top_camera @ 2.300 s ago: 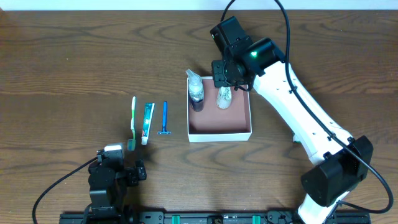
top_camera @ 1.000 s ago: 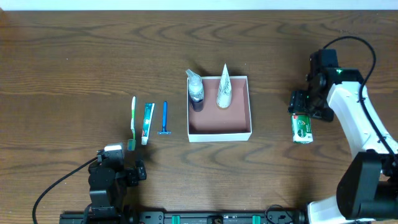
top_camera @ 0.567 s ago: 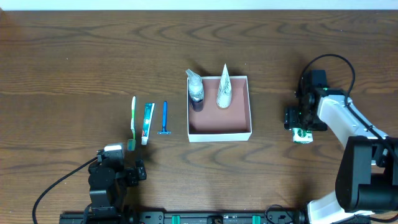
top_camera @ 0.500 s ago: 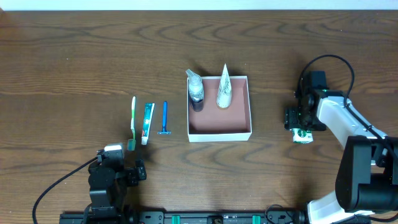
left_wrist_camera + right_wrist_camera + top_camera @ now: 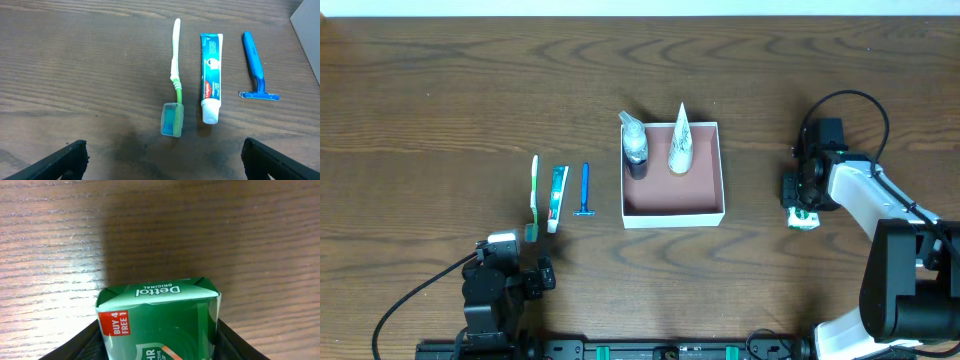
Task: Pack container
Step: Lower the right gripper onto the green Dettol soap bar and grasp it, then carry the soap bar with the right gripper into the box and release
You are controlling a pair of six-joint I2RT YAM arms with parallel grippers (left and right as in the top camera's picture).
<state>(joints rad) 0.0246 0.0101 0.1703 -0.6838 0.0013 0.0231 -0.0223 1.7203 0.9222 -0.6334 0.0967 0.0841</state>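
Since right gripper [image 5: 802, 203] left the container [image 5: 673, 217], jaws clamped on Dettol soap packet [image 5: 159, 315]; left gripper [image 5: 162, 160] jaws apart; transfer pending.

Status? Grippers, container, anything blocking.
Left gripper open, empty. Right gripper shut on green packet, right of container. Container holds bottle, tube. Nothing between packet and container.

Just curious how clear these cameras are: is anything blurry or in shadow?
Right wrist view: the green packet is sharp, its print readable, with a broad dark shadow on the table beyond it. Left wrist view: toothbrush, toothpaste and razor are crisp. Overhead view: evenly lit, no glare.
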